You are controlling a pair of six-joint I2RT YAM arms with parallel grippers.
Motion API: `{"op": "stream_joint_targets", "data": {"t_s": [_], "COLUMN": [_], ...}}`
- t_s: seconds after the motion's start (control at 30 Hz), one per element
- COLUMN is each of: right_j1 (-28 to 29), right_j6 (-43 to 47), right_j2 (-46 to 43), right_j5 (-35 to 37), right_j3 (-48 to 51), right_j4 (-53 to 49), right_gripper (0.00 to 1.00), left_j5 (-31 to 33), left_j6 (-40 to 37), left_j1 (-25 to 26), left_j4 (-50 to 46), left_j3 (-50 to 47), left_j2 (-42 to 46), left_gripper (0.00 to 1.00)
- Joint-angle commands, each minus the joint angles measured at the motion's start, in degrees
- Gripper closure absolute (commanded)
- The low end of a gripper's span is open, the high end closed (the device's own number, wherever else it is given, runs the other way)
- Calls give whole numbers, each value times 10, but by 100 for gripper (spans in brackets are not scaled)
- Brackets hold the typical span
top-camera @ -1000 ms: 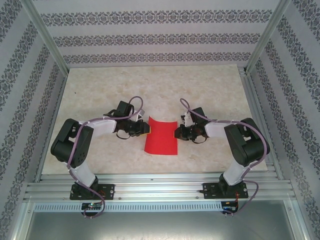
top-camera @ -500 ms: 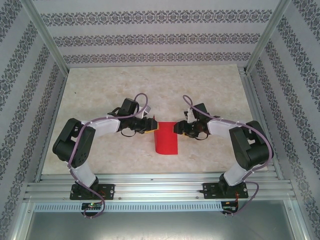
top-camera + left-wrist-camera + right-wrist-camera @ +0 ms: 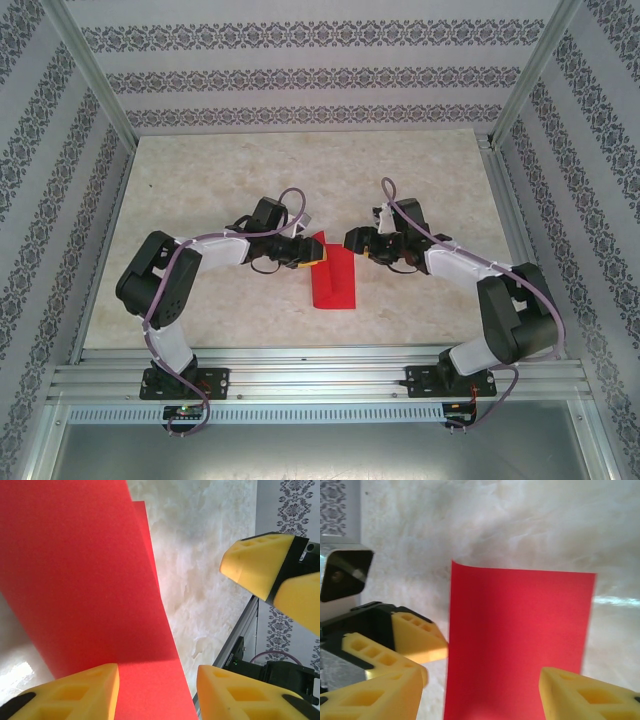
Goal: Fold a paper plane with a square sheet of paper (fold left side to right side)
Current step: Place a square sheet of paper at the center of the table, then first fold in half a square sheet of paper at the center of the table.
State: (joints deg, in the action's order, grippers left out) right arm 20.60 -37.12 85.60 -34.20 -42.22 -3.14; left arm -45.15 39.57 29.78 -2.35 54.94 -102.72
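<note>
Since a second ago the sheet of paper (image 3: 335, 285) has doubled over, left edge carried rightward. It rises between the left pincer's (image 3: 157, 680) parted jaws; beyond, the right pincer (image 3: 352, 240) gapes, holding nothing. Square the edges before creasing.

Tabletop (image 3: 300, 165): beige, marbled, matte, a few small dark specks near far left corner.
Back wall (image 3: 320, 75): white wallpaper, horizontal bands of dark floral ornament.
Side walls, left (image 3: 40, 180) and right (image 3: 600, 180): same wallpaper, bands slanting toward back.
Aluminium posts, left (image 3: 90, 70) and right (image 3: 535, 70): rise at far corners, lean outward in top view.
Aluminium rails (image 3: 320, 380): parallel, along near table edge.
Slotted strip (image 3: 320, 412): just below rails.
Grey metal panel (image 3: 300, 450): nearest camera, dull sheen.
</note>
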Motion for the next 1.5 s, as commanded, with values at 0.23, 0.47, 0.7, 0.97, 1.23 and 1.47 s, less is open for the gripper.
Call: {"op": "stream_joint_targets", "data": {"t_s": [0.23, 0.47, 0.7, 0.97, 1.23, 1.47], "right_j1": [35, 49, 52, 28, 9, 6], "right_j6": [-86, -101, -98, -31, 17, 35], "right_j2": [67, 102, 109, 77, 72, 76], "right_j5": [-46, -60, -61, -33, 3, 18], "right_j3": [4, -6, -7, -5, -7, -13], "right_j4": [124, 153, 149, 55, -13, -37], "right_gripper": [47, 56, 78, 100, 100, 100], "left_j5": [-7, -5, -4, 46, 142, 166], "left_j6": [7, 6, 6, -22, -50, -8], "left_j1": [8, 10, 10, 9, 34, 82], "left_j4": [26, 27, 26, -28, -123, -97], "left_j3": [11, 12, 11, 6, 1, 16], "left_j2": [-8, -10, -11, 34, 41, -7], "left_gripper": [65, 70, 71, 57, 34, 28]}}
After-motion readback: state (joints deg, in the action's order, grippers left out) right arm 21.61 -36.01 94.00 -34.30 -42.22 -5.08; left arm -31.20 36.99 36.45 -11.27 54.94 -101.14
